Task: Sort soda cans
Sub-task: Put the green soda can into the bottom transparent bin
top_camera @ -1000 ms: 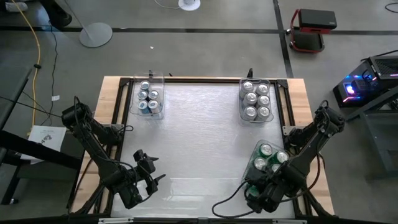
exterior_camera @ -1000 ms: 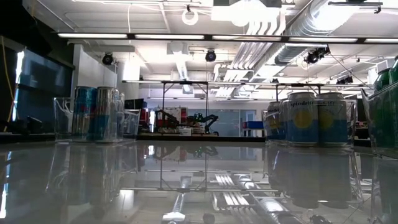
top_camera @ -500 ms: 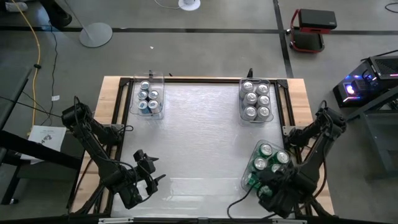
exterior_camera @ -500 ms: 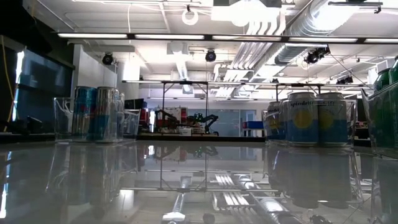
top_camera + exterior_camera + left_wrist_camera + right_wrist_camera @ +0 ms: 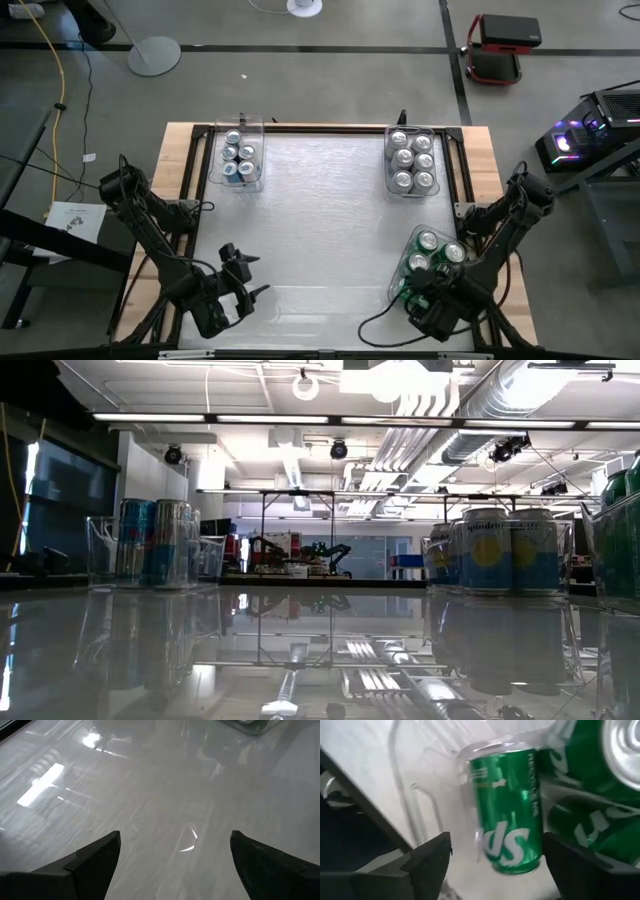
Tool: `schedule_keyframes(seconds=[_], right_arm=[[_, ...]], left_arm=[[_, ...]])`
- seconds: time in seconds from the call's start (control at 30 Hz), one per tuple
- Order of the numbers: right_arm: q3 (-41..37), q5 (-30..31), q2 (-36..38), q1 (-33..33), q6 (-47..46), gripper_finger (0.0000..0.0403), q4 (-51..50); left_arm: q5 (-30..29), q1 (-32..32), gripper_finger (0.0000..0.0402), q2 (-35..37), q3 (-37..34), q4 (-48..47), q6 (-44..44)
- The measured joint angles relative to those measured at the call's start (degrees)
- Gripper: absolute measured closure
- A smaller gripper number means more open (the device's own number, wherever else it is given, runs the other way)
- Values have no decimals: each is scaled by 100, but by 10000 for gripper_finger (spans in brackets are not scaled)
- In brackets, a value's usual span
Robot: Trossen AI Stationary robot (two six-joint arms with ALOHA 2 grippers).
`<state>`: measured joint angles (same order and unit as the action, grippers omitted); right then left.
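Soda cans (image 5: 413, 162): silver tops; green, blue sides.

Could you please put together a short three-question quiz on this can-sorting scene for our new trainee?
1. True or false: the left end effector holds a can.
2. Which bin is the right end effector at? A) far left B) far right C) near right
3. Fill in: the can straight ahead of the right end effector is ____ in colour.

Key: 1 false, it is open over bare table; 2 C; 3 green.
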<state>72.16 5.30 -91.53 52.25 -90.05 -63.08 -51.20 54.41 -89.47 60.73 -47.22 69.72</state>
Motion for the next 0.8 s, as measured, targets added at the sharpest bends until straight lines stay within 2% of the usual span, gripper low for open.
schedule_keyframes(seconds=[0.23,0.6,0.8], right_arm=[[-357,-161,-2,-154,274,138,239],[-829,-95,24,-163,656,140,1127],[-1010,-86,35,-161,656,139,1269]], left_arm=[[-26,0,48,0,0,94,-99],[-26,0,48,0,0,89,-99],[-24,0,48,0,0,87,-99]])
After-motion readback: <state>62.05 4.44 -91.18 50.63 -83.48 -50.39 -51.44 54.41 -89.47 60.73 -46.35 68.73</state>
